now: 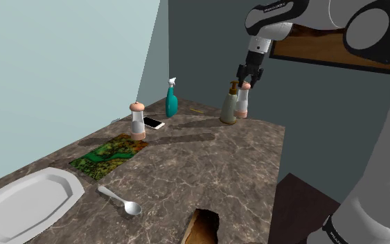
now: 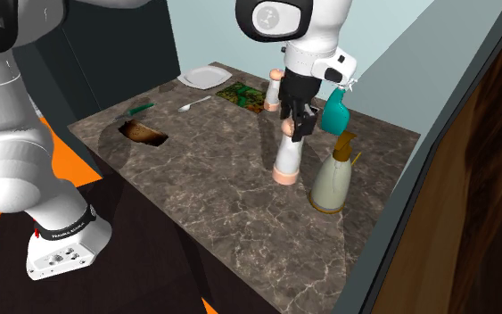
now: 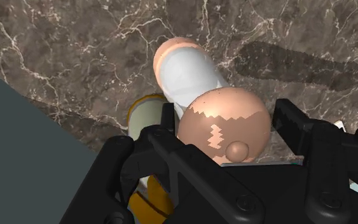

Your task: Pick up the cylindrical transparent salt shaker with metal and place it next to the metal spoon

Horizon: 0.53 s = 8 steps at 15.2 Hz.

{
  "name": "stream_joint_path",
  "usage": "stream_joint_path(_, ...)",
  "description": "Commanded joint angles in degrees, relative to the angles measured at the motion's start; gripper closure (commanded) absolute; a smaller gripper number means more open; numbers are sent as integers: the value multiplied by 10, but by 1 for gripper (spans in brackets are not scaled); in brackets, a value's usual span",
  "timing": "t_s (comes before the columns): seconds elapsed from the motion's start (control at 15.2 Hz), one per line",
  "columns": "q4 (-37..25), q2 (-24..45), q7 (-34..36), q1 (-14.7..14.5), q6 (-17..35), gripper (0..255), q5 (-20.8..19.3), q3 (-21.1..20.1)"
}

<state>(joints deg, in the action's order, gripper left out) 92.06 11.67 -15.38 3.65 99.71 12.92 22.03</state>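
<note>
Plainly, wrist view shows fingers (image 3: 293,130) clasping the salt shaker (image 3: 222,118); second exterior view shows it standing.

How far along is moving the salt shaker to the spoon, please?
Done: the claw sits over the salt shaker, seemingly closed on its cap. In hand: the grasp, with the shaker standing on the counter beside the soap bottle. Left: lifting it and setting it by the spoon.
</note>
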Motion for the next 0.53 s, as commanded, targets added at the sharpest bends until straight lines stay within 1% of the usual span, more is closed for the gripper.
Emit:
stream_joint_path(0.0, 17, -23, 30, -19, 1, 255, -9, -9)
stream_joint_path(0.46, 53, -78, 127, -75, 1, 255, -28, -48)
